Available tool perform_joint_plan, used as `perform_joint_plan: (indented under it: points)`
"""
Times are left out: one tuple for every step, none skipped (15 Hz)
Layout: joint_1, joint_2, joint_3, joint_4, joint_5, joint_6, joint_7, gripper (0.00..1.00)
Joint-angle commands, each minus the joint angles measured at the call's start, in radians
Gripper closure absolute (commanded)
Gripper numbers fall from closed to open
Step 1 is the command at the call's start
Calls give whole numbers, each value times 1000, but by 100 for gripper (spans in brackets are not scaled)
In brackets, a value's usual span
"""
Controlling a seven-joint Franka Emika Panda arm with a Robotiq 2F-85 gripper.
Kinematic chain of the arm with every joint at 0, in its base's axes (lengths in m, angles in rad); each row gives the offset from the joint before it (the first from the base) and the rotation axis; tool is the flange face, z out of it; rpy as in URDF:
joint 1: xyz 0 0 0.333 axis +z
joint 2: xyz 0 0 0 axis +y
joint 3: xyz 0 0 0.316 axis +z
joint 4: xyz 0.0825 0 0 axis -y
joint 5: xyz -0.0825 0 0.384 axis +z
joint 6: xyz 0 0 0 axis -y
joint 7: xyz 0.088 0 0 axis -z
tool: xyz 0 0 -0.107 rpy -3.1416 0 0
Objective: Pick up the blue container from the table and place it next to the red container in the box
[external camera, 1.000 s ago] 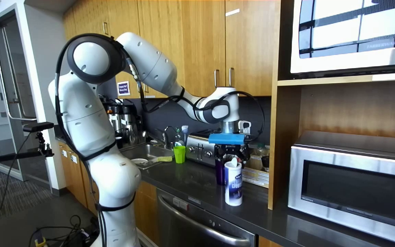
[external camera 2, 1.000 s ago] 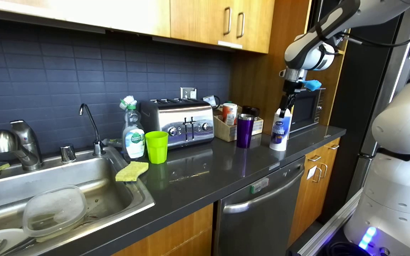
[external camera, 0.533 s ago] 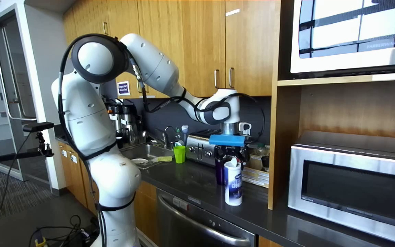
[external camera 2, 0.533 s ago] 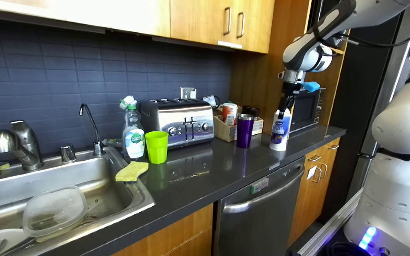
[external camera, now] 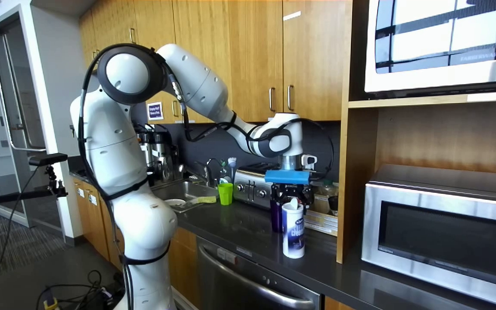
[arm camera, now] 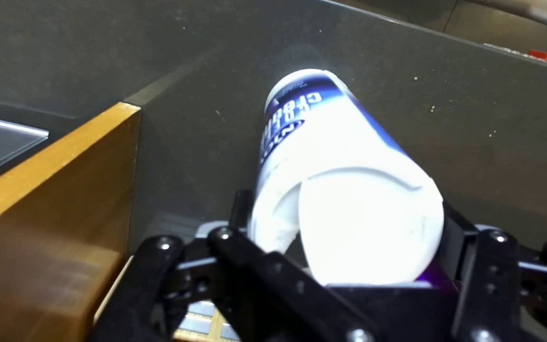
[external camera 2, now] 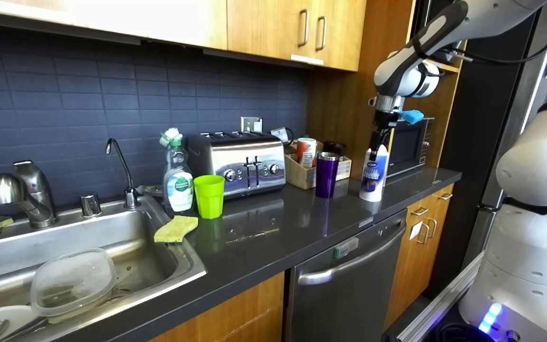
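Note:
The blue container (external camera 2: 373, 180), a white-and-blue canister with its lid flap raised, stands upright on the dark table (external camera 2: 264, 242). My gripper (external camera: 292, 204) points down over its top in both exterior views. In the wrist view the fingers (arm camera: 455, 232) have closed a little on either side of the white rim; whether they touch it is hard to tell. The red container (external camera 2: 307, 151), an orange-red and white canister, sits in the pale wooden box (external camera 2: 302, 175) against the back wall. A corner of that box (arm camera: 197, 327) appears in the wrist view.
A purple tumbler (external camera 2: 326, 175) stands between the blue container and the box. Left of the box are the toaster (external camera 2: 249, 164) and green cup (external camera 2: 209, 195). A wooden panel (external camera: 346, 181) rises close by, with a steel microwave (external camera: 441, 232) beyond it.
My gripper has sunk slightly around the top of the blue container and shifted a little sideways. The blue container and everything else on the table have stayed where they were.

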Motion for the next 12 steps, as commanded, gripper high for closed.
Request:
perform_joint_plan:
  points:
    - [-17,25,15,17,15,16,-21,39]
    - [-17,26,15,17,14,16,-20,39]
    - [-17,26,15,18,14,17,-20,39]
    - [-18,25,16,18,14,15,-18,39]
    - [-17,22,17,19,15,13,-18,39]
    - [-17,20,18,20,14,10,-14,39]
    - [-17,16,22,21,10,8,-7,39]
    - [-17,12,23,21,10,5,-8,39]
    - [-17,8,26,21,7,2,-4,39]
    - [-16,4,30,21,5,0,-1,39]
    - [-16,2,32,22,4,-1,0,39]
    - [-15,0,37,23,2,-3,4,39]
